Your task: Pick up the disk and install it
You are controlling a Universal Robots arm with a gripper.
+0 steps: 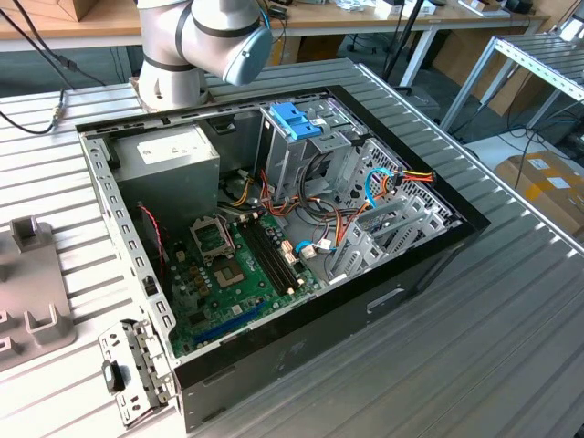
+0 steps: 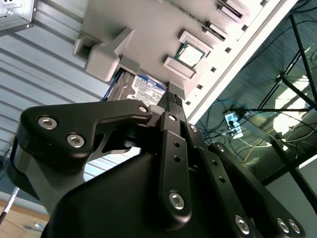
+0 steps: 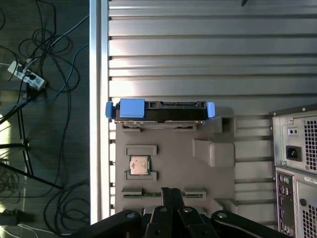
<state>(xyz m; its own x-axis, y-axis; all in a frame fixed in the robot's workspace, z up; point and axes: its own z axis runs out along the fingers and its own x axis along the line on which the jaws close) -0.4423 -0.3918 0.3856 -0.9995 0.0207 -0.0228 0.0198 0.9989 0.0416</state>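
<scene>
The disk stands on its long edge in a slot at the far end of a grey fixture plate; its dark body has blue carrier parts at both ends. In the second wrist view the disk shows its labelled face beyond the fingertips. My gripper hovers high over the middle of the plate, a little short of the disk, fingers pressed together with nothing between them. The black fingers also show in the second wrist view, where the gripper points toward the disk.
A processor chip sits in a holder on the plate, off to one side. The open computer case lies on the slatted table, a blue bracket atop its metal drive cage. The case's rear panel is beside the plate. The table edge drops to a cabled floor.
</scene>
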